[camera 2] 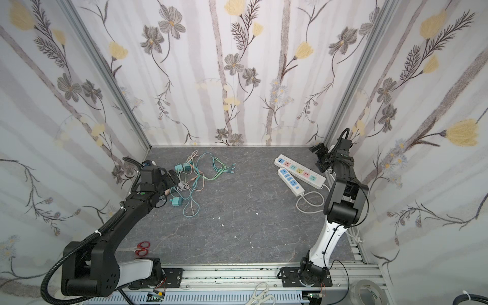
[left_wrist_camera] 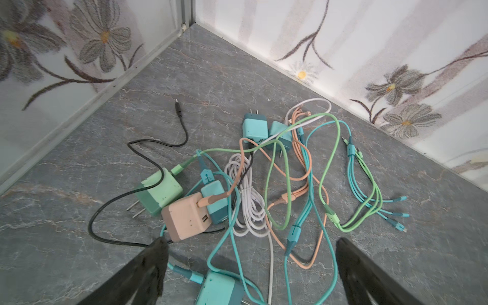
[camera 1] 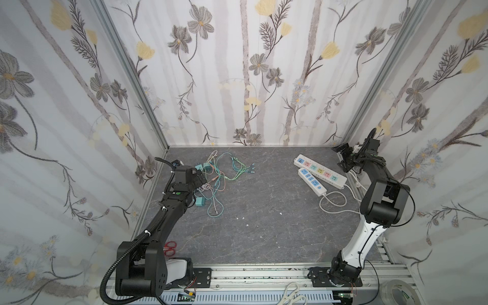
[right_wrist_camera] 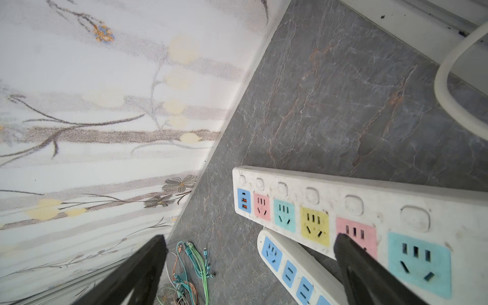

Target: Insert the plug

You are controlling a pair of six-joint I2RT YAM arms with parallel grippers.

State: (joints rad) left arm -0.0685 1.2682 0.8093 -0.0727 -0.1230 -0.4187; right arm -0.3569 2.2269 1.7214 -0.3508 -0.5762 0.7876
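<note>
Left gripper (left_wrist_camera: 250, 243): jaws apart and empty, poised over the cable tangle (camera 1: 216, 179). The pink plug (left_wrist_camera: 184, 216), probably your target, is a pale cube lying at the tangle's edge on the left arm's side, pressed between a green charger (left_wrist_camera: 158, 190) and a teal charger (left_wrist_camera: 215, 200). Its prongs are hidden, so you cannot read its axis. Your left arm is much the nearer. Right gripper (right_wrist_camera: 249, 237): jaws apart, hanging well apart from the tangle, beside the long power strip (right_wrist_camera: 343, 206).

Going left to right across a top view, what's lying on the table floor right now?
red scissors → tangle of cables and chargers → pair of power strips. The left arm's end overlaps the tangle, and the right arm's end is to the right of the strips; both are left out.
</note>
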